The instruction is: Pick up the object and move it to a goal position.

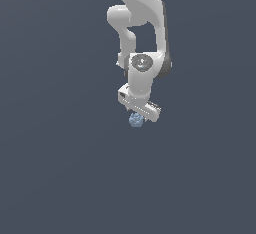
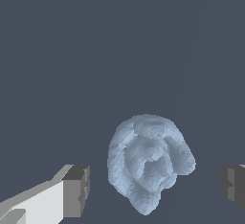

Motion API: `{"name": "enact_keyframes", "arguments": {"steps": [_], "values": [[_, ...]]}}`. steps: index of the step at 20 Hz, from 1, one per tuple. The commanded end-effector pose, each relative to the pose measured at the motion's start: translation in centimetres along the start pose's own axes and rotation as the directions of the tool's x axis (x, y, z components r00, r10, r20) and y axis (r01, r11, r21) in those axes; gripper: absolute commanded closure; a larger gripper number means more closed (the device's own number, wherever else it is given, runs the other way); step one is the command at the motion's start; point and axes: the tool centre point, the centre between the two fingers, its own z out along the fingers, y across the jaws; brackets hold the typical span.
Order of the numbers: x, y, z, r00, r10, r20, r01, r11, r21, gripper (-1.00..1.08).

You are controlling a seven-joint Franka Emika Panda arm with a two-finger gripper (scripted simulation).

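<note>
Standing close, I can see the white gripper (image 1: 137, 114) hanging low over the dark flat floor (image 1: 60, 178), right above the little blob (image 1: 135, 120). The blob is pale blue-grey and bumpy all over, like a crumpled ball. It is much smaller than the gripper.

From the wrist view, the blob (image 2: 149, 163) sits between the two grey fingertips (image 2: 76, 191). One fingertip is on one side of it and the other is on the far side. Both are apart from the blob. There is a gap on each side, so the gripper is spread wide and holds nothing yet.

I think the job right now is to get the grab right. The blob looks a bit nearer to one fingertip than the other, so the gripper should line up with the blob in the middle. It should go down enough for the pads to meet the fat part of the blob, then squeeze slowly. The bumps could make it slip or roll, so a soft, even squeeze seems best before lifting.

Counting up: one robot arm (image 1: 142, 13), one gripper with two fingertips, and one blob. I cannot see any mark for the goal spot.
</note>
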Motion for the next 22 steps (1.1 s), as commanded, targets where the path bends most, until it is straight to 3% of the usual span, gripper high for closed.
{"name": "enact_keyframes", "arguments": {"steps": [1,10,11,22], "values": [[-0.1,0.1,1.2,1.000,0.001,0.001,-0.001,1.000,-0.001,-0.92],[0.0,0.0,3.6,1.000,0.003,0.001,-0.003,1.000,-0.001,-0.92],[0.0,0.0,3.6,1.000,0.003,0.001,-0.003,1.000,-0.001,1.08],[0.0,0.0,3.4,1.000,0.003,-0.001,-0.003,1.000,0.001,1.08]]}}
